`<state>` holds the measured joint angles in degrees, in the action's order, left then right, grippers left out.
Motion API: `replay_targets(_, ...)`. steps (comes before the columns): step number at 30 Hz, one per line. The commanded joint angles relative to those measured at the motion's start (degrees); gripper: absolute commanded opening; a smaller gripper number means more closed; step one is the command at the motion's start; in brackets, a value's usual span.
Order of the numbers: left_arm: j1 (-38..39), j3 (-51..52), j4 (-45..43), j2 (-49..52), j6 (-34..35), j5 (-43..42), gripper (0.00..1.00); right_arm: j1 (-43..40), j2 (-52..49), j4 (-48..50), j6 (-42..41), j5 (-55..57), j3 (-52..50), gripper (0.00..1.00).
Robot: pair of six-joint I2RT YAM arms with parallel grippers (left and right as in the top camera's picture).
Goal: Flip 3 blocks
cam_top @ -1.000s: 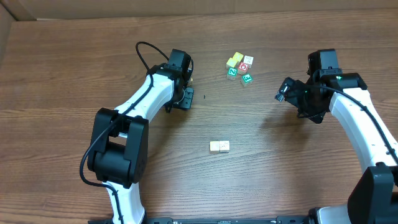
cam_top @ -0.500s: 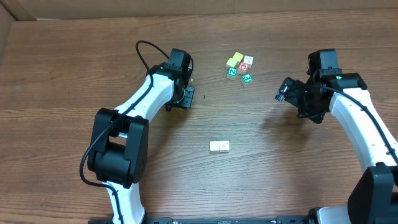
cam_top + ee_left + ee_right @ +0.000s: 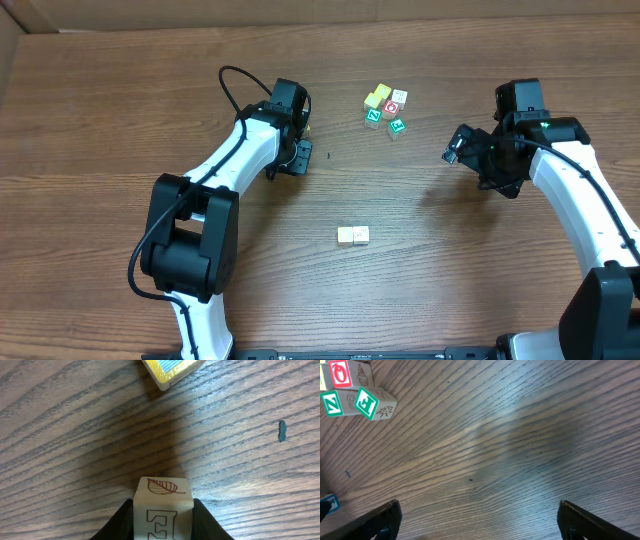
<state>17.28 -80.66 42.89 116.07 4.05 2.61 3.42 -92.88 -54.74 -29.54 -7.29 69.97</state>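
A cream block (image 3: pixel 162 505) with a brown leaf on top and a brown letter on its near face stands on the table, and my left gripper (image 3: pixel 163 517) is shut on it, both black fingers (image 3: pixel 123 521) pressing its sides. In the overhead view the left gripper (image 3: pixel 302 145) covers this block. A yellow-edged block (image 3: pixel 172 370) lies just beyond it. Two cream blocks (image 3: pixel 352 235) sit side by side at mid-table. My right gripper (image 3: pixel 480 510) is open over bare wood, and it shows at the right (image 3: pixel 456 150) in the overhead view.
A cluster of cubes (image 3: pixel 386 108) with yellow, red and green faces lies at the back centre. Its green-lettered cubes (image 3: pixel 367 402) and red-faced cube (image 3: pixel 341 372) show at the top left of the right wrist view. A small dark speck (image 3: pixel 282 431) marks the wood.
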Motion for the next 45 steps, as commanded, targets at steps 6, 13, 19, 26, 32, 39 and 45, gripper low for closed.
replay_targets(6,0.4,-0.9,3.5,-2.1,0.5,-0.1,0.26,-0.2,-0.1,0.2,0.5,-0.3,0.9,1.00)
replay_targets(13,0.4,-0.9,9.6,-10.4,6.8,-5.2,0.28,-0.2,-0.1,0.2,0.5,-0.3,0.9,1.00)
replay_targets(19,0.7,-0.9,19.8,-17.4,13.2,-9.8,0.29,-0.2,-0.1,0.2,0.4,-0.3,0.9,1.00)
replay_targets(26,4.7,-0.8,27.1,-18.9,19.5,-5.7,0.31,-0.2,-0.1,0.2,0.4,-0.3,0.9,1.00)
replay_targets(32,9.0,-0.7,24.4,-18.2,23.2,7.0,0.55,-0.2,-0.1,0.2,0.4,-0.3,0.9,1.00)
replay_targets(39,6.7,-0.4,23.0,-14.0,27.4,8.1,0.70,-0.2,-0.1,0.2,0.5,-0.3,0.9,1.00)
replay_targets(45,3.8,-0.4,16.8,-6.8,22.7,8.3,0.64,-0.2,-0.1,0.2,0.5,-0.3,0.9,1.00)
